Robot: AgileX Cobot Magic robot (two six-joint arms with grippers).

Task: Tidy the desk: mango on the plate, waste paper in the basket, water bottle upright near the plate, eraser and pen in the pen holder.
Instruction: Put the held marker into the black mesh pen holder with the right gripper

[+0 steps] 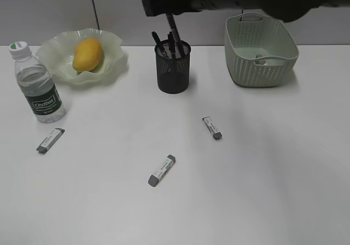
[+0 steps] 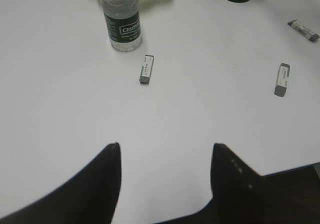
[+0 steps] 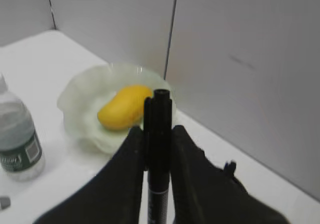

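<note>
Black pen (image 3: 158, 149) held clamped between right gripper (image 1: 164, 7) fingers, directly above pen holder (image 1: 173, 67) at desk (image 1: 246, 174) centre-back. Left gripper (image 2: 165, 149) seen spread apart, nothing held, over bare desk. Mango (image 1: 87, 54) rested in plate (image 1: 112, 64) at 10 o'clock. Water bottle (image 1: 38, 86) stood upright at 9 o'clock, near plate. Basket (image 1: 261, 51) at 2 o'clock, waste paper (image 1: 261, 60) inside. Three erasers (image 1: 162, 170) scattered on desk.

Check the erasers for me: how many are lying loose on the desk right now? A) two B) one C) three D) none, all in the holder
C: three erasers lie on the desk: one by the water bottle, one front centre, one nearer the pen holder.
</note>
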